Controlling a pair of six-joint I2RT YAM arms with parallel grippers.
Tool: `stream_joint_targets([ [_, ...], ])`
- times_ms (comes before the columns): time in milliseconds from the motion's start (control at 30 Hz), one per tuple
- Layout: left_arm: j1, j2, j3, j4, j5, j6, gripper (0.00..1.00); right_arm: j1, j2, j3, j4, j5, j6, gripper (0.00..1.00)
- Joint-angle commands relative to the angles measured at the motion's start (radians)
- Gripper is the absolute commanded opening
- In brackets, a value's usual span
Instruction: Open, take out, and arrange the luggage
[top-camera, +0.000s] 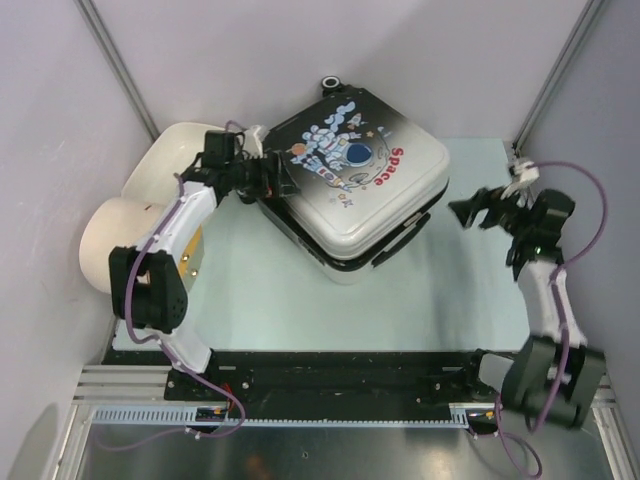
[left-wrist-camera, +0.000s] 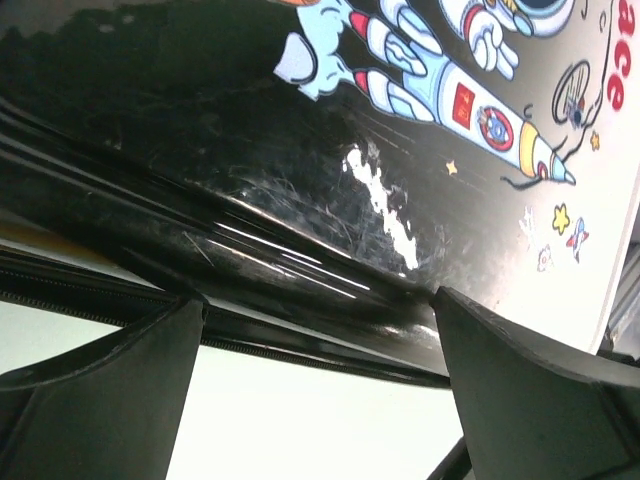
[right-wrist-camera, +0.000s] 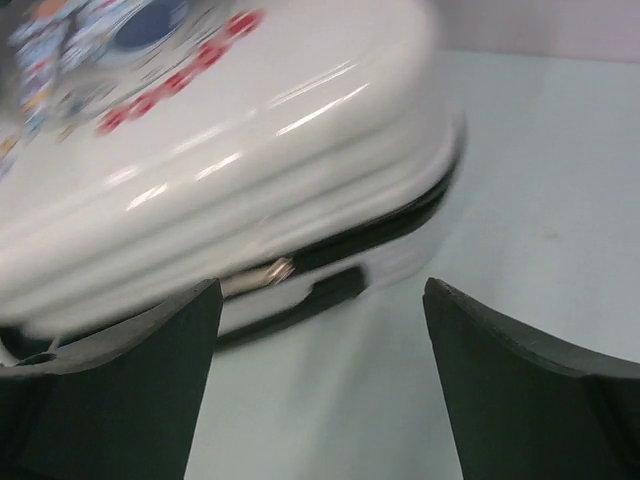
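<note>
The suitcase (top-camera: 365, 185) lies flat mid-table (top-camera: 260, 295), lid up. The left gripper (top-camera: 268, 180), jaws wide, crowds its dark corner. The right gripper (top-camera: 470, 210), also wide and empty, hangs well apart. A one-sided push at the seam could spin the case instead of opening it.
</note>
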Motion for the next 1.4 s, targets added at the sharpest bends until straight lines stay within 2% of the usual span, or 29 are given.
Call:
stream_joint_targets([
  [0,-0.229,0.174,0.070,0.127,0.061,0.134,0.97,-0.128,0.289,0.220,0.231,0.143,0.178,0.84],
  [67,-0.232,0.188,0.081,0.125,0.070,0.142,0.96,-0.138,0.436,0.291,0.300,0.162,0.202,0.81],
  [133,-0.222,0.172,0.071,0.124,0.072,0.166,0.96,-0.138,0.514,0.376,0.380,0.217,0.217,0.81],
  [167,-0.200,0.159,0.052,0.124,0.074,0.174,0.97,-0.135,0.592,0.401,0.406,0.251,0.222,0.80],
  [333,-0.101,0.052,-0.006,0.125,0.120,0.177,0.98,-0.090,0.780,0.531,0.514,0.335,0.228,0.80],
  [467,-0.045,-0.038,-0.072,0.134,0.117,0.160,1.00,-0.041,0.887,0.579,0.505,0.236,0.229,0.77],
  [533,-0.036,-0.048,-0.083,0.136,0.114,0.152,1.00,-0.021,0.917,0.581,0.470,0.170,0.237,0.69],
  [600,-0.021,-0.045,-0.084,0.137,0.112,0.131,1.00,-0.001,0.918,0.572,0.407,0.098,0.256,0.65],
  [733,-0.015,-0.028,-0.075,0.141,0.120,0.103,0.99,-0.001,0.859,0.457,0.354,-0.022,0.288,0.62],
  [867,-0.027,-0.026,-0.083,0.142,0.130,0.099,0.99,-0.047,0.703,0.357,0.280,-0.105,0.268,0.59],
  [1100,-0.039,-0.110,-0.141,0.145,0.123,0.134,0.97,-0.233,0.430,0.325,0.045,-0.096,0.053,0.64],
  [1167,-0.039,-0.152,-0.165,0.144,0.115,0.142,0.97,-0.273,0.371,0.384,-0.154,-0.138,-0.116,0.69],
  [1267,-0.037,-0.205,-0.196,0.144,0.106,0.162,0.97,-0.257,0.234,0.408,-0.496,-0.191,-0.434,0.73],
  [1300,-0.037,-0.218,-0.202,0.144,0.103,0.165,0.97,-0.235,0.172,0.408,-0.669,-0.183,-0.512,0.75],
  [1333,-0.037,-0.229,-0.209,0.144,0.101,0.169,0.97,-0.205,0.145,0.408,-0.754,-0.141,-0.575,0.74],
  [1367,-0.037,-0.248,-0.218,0.145,0.098,0.166,0.97,-0.117,0.125,0.398,-0.828,-0.116,-0.685,0.74],
])
